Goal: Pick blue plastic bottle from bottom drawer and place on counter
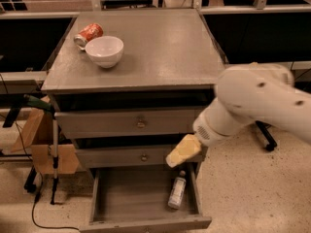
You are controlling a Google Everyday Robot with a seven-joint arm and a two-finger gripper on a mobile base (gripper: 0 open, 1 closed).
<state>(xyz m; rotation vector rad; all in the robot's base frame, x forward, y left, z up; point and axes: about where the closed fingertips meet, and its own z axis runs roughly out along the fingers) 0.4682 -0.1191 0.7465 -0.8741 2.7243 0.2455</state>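
In the open bottom drawer [146, 223], a shallow grey wooden tray, the slim blue plastic bottle [177, 191] lies by the right wall; my fingers [183, 150] hang just above it, spread or pressed I cannot tell, so I judge I am reaching and must next descend, the worn flat desk [160, 47] waiting behind

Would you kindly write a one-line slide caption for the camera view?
The tool hangs above the open bottom drawer, where the blue plastic bottle lies by its right wall.
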